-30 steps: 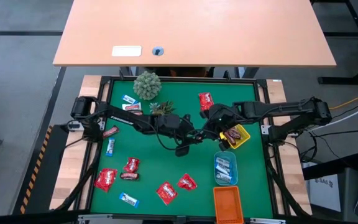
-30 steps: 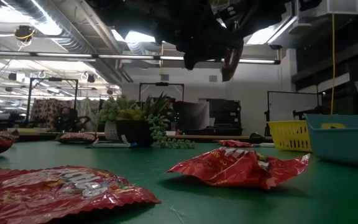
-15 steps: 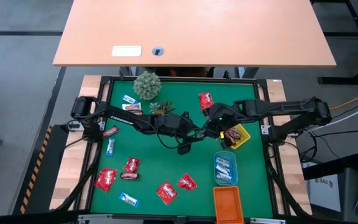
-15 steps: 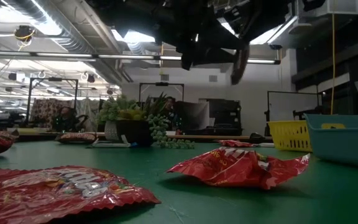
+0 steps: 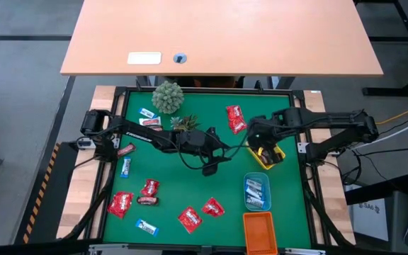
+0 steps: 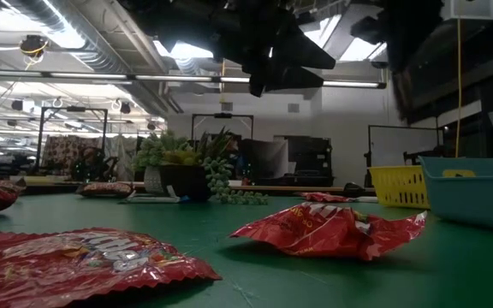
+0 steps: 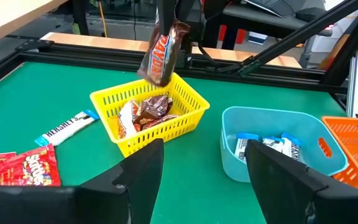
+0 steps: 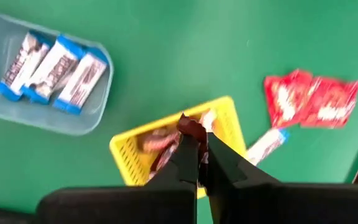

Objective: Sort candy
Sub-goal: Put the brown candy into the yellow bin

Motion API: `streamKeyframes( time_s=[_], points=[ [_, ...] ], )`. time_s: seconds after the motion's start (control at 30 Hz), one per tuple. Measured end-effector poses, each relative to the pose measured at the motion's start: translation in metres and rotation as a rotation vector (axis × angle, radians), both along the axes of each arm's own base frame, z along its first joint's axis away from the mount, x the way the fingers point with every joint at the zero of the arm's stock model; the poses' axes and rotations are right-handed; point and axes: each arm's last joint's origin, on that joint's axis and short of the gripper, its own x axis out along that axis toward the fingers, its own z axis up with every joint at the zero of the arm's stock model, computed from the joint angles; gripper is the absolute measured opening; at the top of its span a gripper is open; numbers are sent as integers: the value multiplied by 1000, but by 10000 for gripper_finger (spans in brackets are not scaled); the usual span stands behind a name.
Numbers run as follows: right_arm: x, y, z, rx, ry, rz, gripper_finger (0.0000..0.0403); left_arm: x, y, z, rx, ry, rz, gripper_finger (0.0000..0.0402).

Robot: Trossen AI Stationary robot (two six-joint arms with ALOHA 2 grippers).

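A green-topped bench [image 5: 190, 177] in a workshop, candy scattered across it, and the sort is well underway! The right hand [image 8: 199, 151] hangs directly over the yellow basket [image 7: 185, 121], fingers pinched tight on a brown mini bar [image 7: 161, 53] that dangles above the bars already inside. The left hand [image 7: 197, 180] waits mid-bench, fingers spread, nothing in them. The blue tray [image 7: 328, 163] already holds several blue-and-white bars [image 8: 53, 67]; the orange tray [image 5: 259, 230] looks bare, so by my reckoning not one red packet has been sorted. Plenty left: red packets [image 5: 190, 218] along the near side, two more red packets [image 5: 235, 117] at the far side, blue-and-white wrappers [image 5: 146, 227] and brown bars on the left. Two potted plants [image 5: 168, 96] crowd the far-left candy and could hamper a reach there.
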Motion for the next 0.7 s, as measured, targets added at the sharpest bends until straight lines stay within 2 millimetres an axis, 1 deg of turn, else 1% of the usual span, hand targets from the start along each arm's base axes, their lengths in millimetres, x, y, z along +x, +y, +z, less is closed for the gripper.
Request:
streamKeyframes(
  time_s=[0.13, 0.3, 0.47, 0.57, 0.7],
  points=[
    [-6, 0, -5, 11, 70, -71, 11, 0, 0, 0, 0, 0, -1, 223],
    [-12, 0, -24, 14, 163, -122, 11, 0, 0, 0, 0, 0, -1, 223],
    [-15, -1, -43, 6, 225, -130, 24, 0, 0, 0, 0, 0, -2, 223],
    [-17, -1, -48, -7, 241, -151, 34, 0, 0, 0, 0, 0, -2, 223],
    [-17, -2, -48, -51, 231, -184, 46, 0, 0, 0, 0, 0, -2, 224]
  ],
)
